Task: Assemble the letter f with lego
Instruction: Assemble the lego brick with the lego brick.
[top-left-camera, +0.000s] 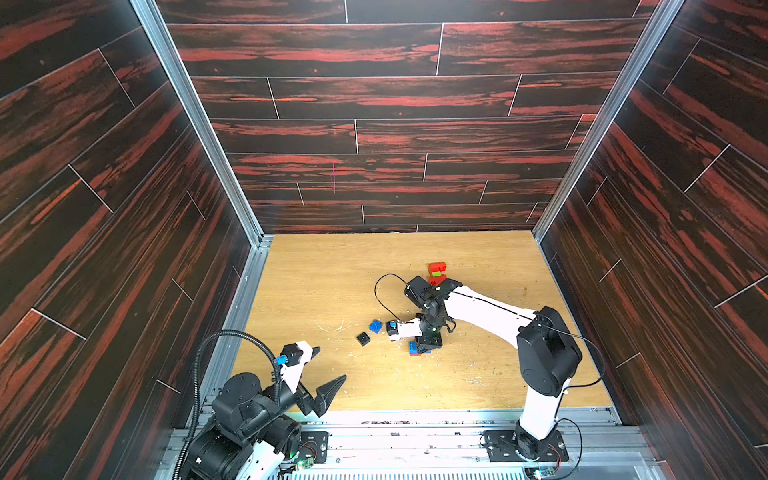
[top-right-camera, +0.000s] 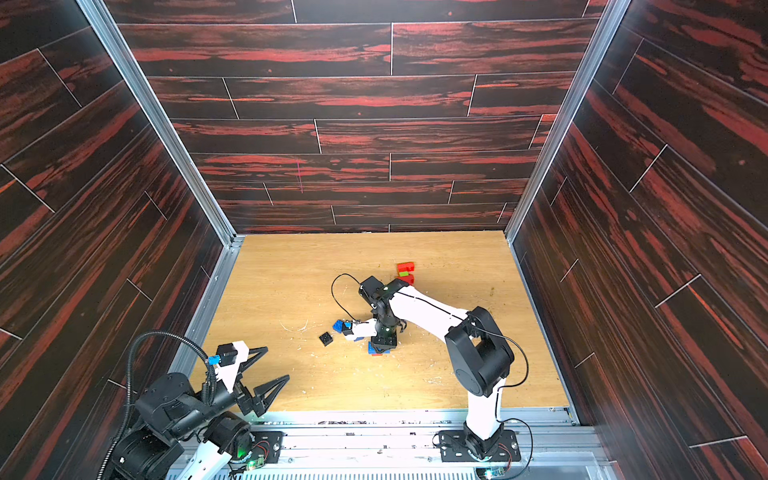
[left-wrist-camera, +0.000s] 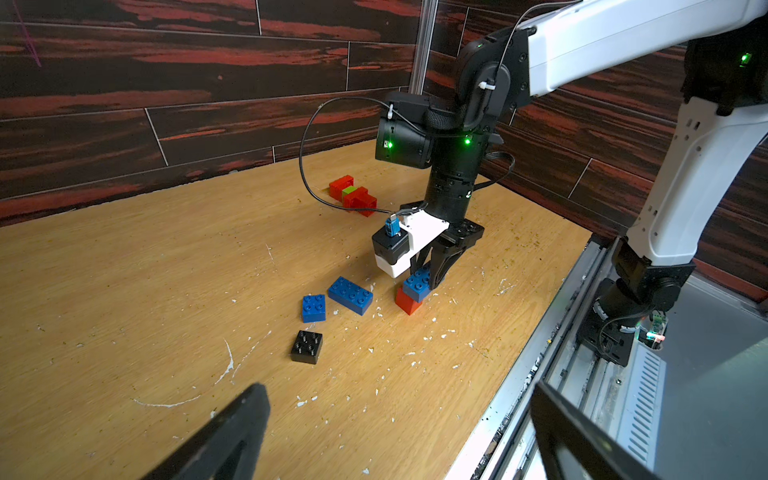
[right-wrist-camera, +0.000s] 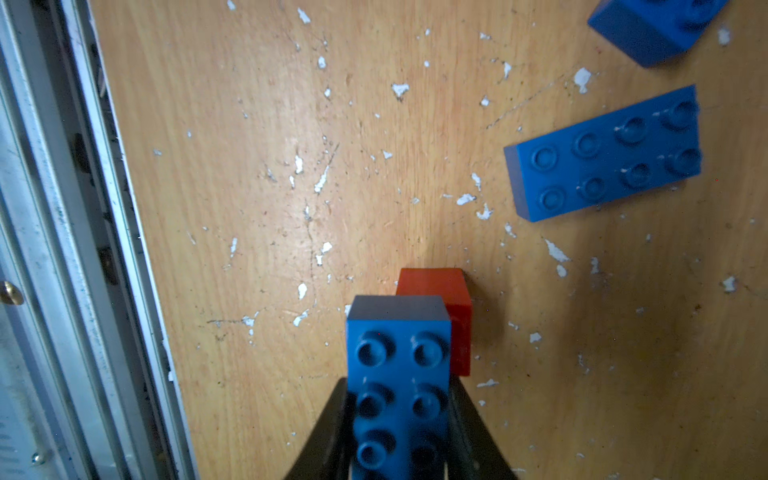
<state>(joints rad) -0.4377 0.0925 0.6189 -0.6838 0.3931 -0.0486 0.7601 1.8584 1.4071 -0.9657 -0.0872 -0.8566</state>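
My right gripper (right-wrist-camera: 399, 399) is shut on a blue oblong lego brick (right-wrist-camera: 398, 365), studs up, gripped across its long sides. That brick is held above a red brick (right-wrist-camera: 446, 303), offset to one side; in the left wrist view the held blue brick (left-wrist-camera: 417, 283) overlaps the red brick (left-wrist-camera: 408, 304) on the table. Beside them lie a loose blue oblong brick (left-wrist-camera: 350, 295), a blue square brick (left-wrist-camera: 313, 307) and a black square brick (left-wrist-camera: 306, 347). A red and lime green cluster (top-left-camera: 437, 272) sits farther back. My left gripper (top-left-camera: 330, 365) hovers open and empty near the front left.
A metal rail (top-left-camera: 415, 419) runs along the table's front edge, and dark panelled walls close in the other three sides. A black cable loop (top-left-camera: 380, 291) hangs off the right wrist. White flecks dot the wooden table (top-left-camera: 332, 270).
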